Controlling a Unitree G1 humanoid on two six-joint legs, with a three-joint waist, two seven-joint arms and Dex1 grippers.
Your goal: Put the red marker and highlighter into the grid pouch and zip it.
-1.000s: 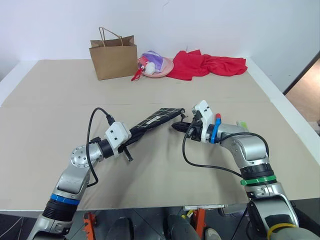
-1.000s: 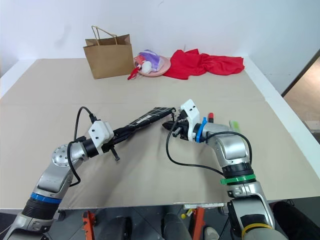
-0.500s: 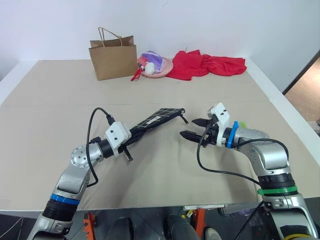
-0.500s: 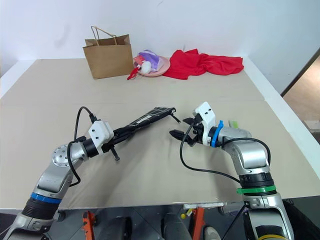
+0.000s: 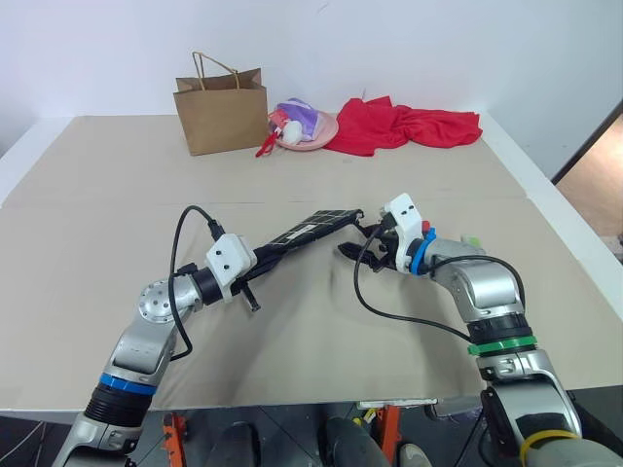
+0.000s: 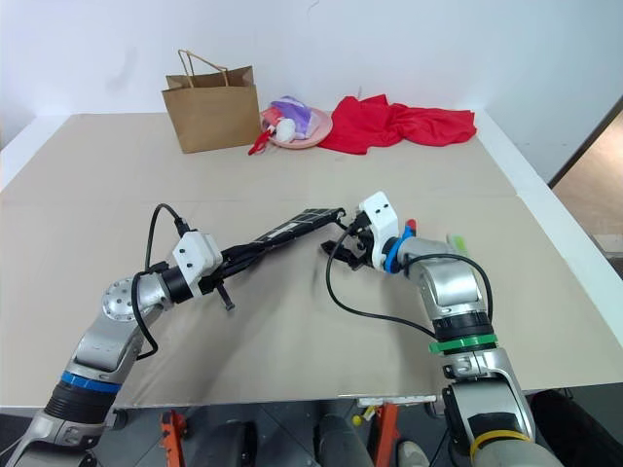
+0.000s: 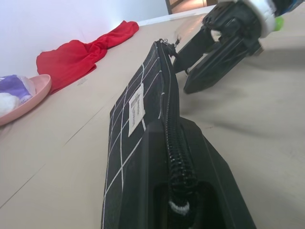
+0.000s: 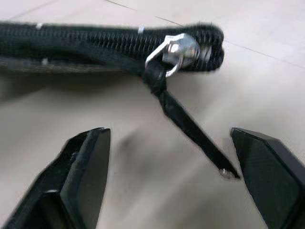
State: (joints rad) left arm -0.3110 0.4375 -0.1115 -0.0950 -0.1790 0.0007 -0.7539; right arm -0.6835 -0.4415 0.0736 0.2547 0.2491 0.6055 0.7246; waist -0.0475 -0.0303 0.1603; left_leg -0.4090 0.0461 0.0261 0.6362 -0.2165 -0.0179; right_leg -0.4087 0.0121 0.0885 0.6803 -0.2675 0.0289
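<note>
My left gripper (image 5: 251, 278) is shut on the near end of the grid pouch (image 5: 310, 229), holding it edge-up just over the table. The zipper slider (image 8: 178, 50) sits at the pouch's far end and its cord pull (image 8: 190, 128) hangs down. My right gripper (image 5: 356, 240) is open at that end, one finger (image 8: 81, 176) on each side of the cord, touching nothing. Behind the right wrist, the red marker (image 5: 425, 229) and the lime-green highlighter (image 5: 471, 240) lie on the table.
At the back of the table stand a brown paper bag (image 5: 222, 112), a pink plate (image 5: 310, 130) with small items and a crumpled red cloth (image 5: 404, 125). The table's right edge (image 5: 574, 253) runs close beside the right arm.
A second ago the right gripper was shut at the zipper pull. It opened and drew back to the right, then came back to the pouch's end, still open. The left arm stayed still.
</note>
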